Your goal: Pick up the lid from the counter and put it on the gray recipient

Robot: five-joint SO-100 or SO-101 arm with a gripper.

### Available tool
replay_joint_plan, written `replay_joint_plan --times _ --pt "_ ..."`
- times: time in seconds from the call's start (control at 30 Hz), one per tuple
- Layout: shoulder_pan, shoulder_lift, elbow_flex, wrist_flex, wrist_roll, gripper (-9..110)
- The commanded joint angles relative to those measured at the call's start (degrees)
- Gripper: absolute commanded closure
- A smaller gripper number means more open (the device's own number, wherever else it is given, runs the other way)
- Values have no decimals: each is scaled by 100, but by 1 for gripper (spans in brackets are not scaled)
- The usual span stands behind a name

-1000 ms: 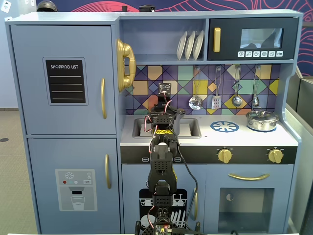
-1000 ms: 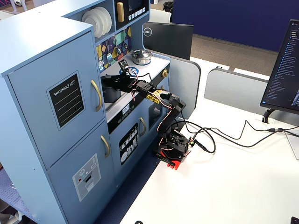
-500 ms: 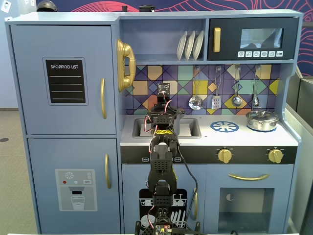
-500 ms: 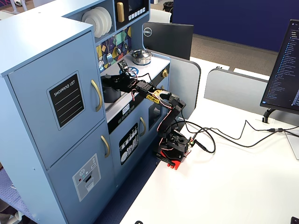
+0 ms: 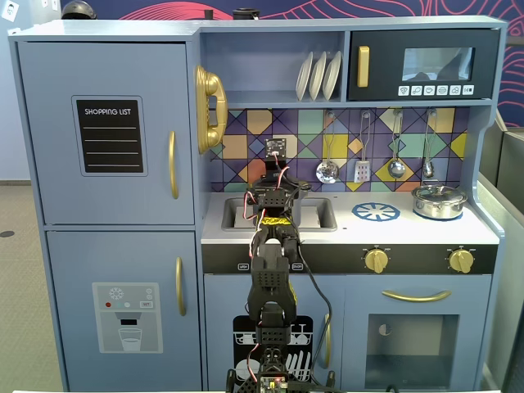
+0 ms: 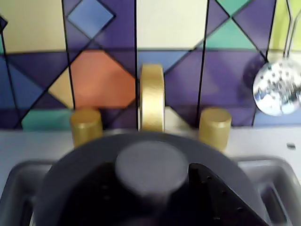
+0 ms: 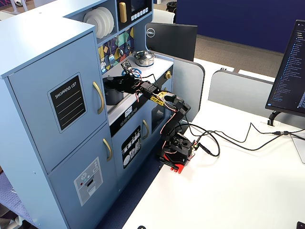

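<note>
Found the flat round matte dark-gray lid with the small central knob (image 6: 150, 169) filling the lower wrist view, blurred, in front of the pale grey sink basin (image 6: 277, 188). Judged it to be at or just above the matte dark-gray cylindrical pot (image 7: 113, 97), seen in a fixed view under the end effector (image 7: 110, 83); could not tell whether seated or hovering. Saw one black finger (image 6: 216, 197) close beside the knob on the right of the wrist view; could not tell whether the end effector was clamped on the knob or slack.

Judged the step in hand to be the placing: best done by keeping the disc level, centring it on the pot's rim, lowering straight and letting go only once it bore evenly all round.

Noted the gold arched tap (image 6: 152, 96) just behind the lid, flanked by two gold cylindrical tap knobs (image 6: 86, 123): a forward drift risked a knock. Noted a shiny slotted ladle (image 6: 277, 87) hanging on the tiled wall, well clear. Left alone the shiny silver lidded pot (image 5: 439, 201) and the blue-white burner print (image 5: 376, 212), well apart on the tabletop (image 5: 393, 233).
</note>
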Motion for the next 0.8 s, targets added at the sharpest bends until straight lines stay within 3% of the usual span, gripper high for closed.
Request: replay_joint_plan --times 0.0,0.43,0.53,0.77 --pt "-18 431 -149 703 114 86" --pt "-62 2848 -167 4421 272 96" --pt "26 3410 158 5001 149 101" --pt "132 4544 1635 5792 580 101"
